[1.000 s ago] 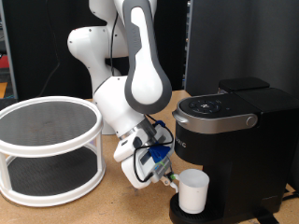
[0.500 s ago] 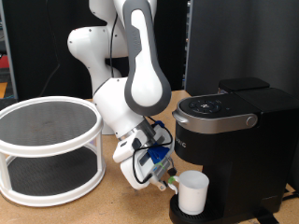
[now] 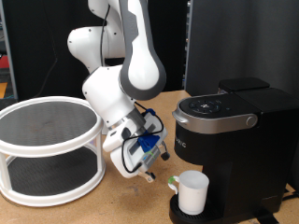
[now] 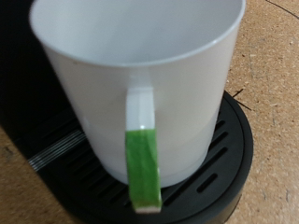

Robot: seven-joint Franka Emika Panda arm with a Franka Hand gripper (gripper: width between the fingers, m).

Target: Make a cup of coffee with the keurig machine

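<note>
Already the cup [image 3: 192, 192] is sitting upright on the round drip tray [image 3: 179, 214] of the keurig machine [image 3: 232, 140], tucked under the overhanging brew head at the machine's front. In the wrist view the cup [image 4: 140, 89] is filling most of the picture, its white handle [image 4: 140, 140] facing the camera with a green strip running down the handle's lower part, and the mug's base is resting on the black slotted tray [image 4: 220, 159]. Its inside is looking plain white (no liquid is showing in the part that can be seen).

Going outward, the machine is standing at the exterior view's right, with its silver-grey band and the round button panel [image 3: 210, 106] on top at roughly twelve o'clock from the cup. The gripper [image 3: 152, 173] is hanging at about nine to ten o'clock from the cup, near it but apart from it, tilted with its blue-marked end pointing towards the mug. Nothing is showing between its fingers; whether they are spread or pressed together I cannot tell, since they are too small and cluttered with cabling in the exterior view and are not appearing in the wrist view.

Farther out, at nine o'clock from the gripper, a white two-tier round rack [image 3: 49, 149] with dark mesh shelves is standing on the wooden table [image 3: 103, 210].
</note>
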